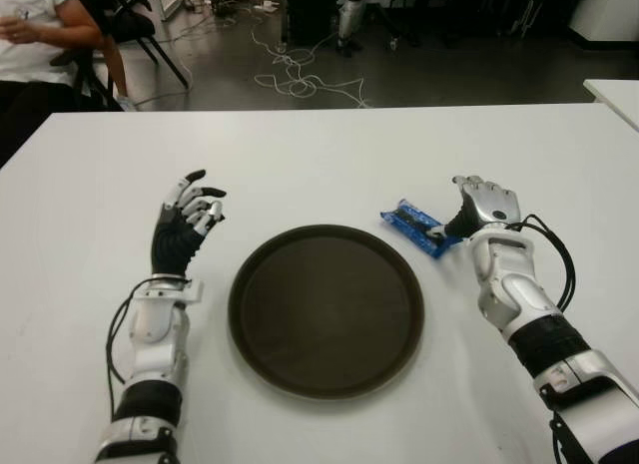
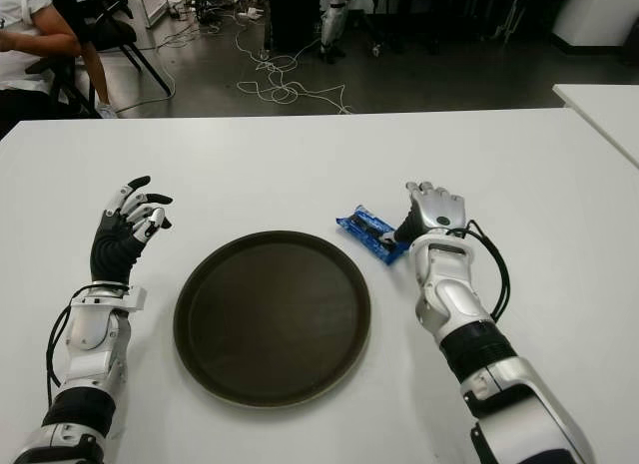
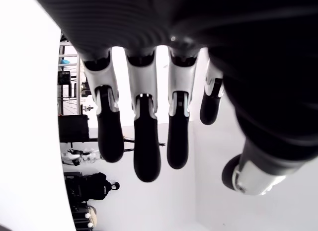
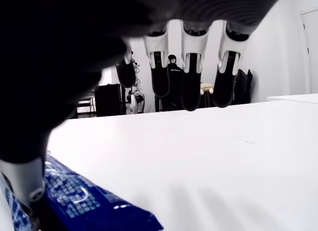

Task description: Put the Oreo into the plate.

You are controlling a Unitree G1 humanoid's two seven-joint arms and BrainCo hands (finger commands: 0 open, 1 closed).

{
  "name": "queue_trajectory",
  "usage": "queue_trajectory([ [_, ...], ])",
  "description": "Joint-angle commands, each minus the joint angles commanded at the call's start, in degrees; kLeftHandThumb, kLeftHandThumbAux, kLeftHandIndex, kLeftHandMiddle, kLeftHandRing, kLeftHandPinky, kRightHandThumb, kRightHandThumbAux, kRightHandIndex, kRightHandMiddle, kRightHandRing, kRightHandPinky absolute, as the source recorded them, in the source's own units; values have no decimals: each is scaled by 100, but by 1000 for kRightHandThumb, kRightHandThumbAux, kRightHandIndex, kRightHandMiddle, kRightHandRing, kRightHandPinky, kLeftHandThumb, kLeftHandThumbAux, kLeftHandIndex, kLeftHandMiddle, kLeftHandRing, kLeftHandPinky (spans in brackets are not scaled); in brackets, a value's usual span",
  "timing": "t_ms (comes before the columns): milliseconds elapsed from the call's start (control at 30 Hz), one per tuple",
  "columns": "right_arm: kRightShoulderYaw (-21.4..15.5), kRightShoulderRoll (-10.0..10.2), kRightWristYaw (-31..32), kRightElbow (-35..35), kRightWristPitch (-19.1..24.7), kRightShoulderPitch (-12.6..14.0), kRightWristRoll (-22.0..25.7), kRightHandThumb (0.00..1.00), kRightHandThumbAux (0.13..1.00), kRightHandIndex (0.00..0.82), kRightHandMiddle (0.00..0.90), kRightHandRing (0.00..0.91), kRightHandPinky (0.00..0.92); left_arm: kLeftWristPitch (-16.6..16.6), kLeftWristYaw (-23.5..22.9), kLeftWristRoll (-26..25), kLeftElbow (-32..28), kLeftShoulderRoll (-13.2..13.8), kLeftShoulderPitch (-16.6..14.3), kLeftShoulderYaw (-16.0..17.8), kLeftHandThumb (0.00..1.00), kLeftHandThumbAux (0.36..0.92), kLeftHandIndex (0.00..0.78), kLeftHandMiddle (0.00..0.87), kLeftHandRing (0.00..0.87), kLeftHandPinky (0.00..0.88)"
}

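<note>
A blue Oreo pack (image 1: pixel 417 228) lies flat on the white table (image 1: pixel 319 155), just off the upper right rim of the round dark plate (image 1: pixel 325 309), which holds nothing. My right hand (image 1: pixel 471 207) sits on the pack's right side. Its thumb (image 4: pixel 22 181) rests at the near end of the Oreo pack (image 4: pixel 84 198), while its fingers (image 4: pixel 191 87) hang loosely extended over bare table, not closed around the pack. My left hand (image 1: pixel 190 217) is raised to the left of the plate, with its fingers (image 3: pixel 144 141) spread and nothing in them.
A person (image 1: pixel 30 30) sits on a chair beyond the table's far left corner. Cables (image 1: pixel 300 80) lie on the floor past the far edge. The corner of a second white table (image 1: pixel 614 90) shows at the far right.
</note>
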Motion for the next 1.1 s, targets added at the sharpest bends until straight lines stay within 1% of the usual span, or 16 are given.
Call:
queue_trajectory([
  [167,36,1,-94,118,-8,-47,74,0,663,190,205,254,322,36,-33,-46,-4,-15,0,9,1000,639,196,398,529,445],
  [367,57,0,-279,220,-93,-59,104,0,662,193,229,273,330,13,-26,-31,46,-14,-22,13,1000,640,194,398,526,454],
  [733,92,10,-543,528,-267,-149,203,0,654,186,219,257,308,-15,-86,-28,164,13,-72,16,1000,641,195,395,526,457],
  [900,106,13,-612,634,-310,-193,243,0,655,187,228,269,320,-56,-109,-33,253,11,-112,31,1000,640,193,396,526,463],
  [1100,107,12,-671,740,-363,-246,282,0,669,203,251,306,343,-118,-119,-27,346,9,-156,35,1000,641,183,394,526,461],
])
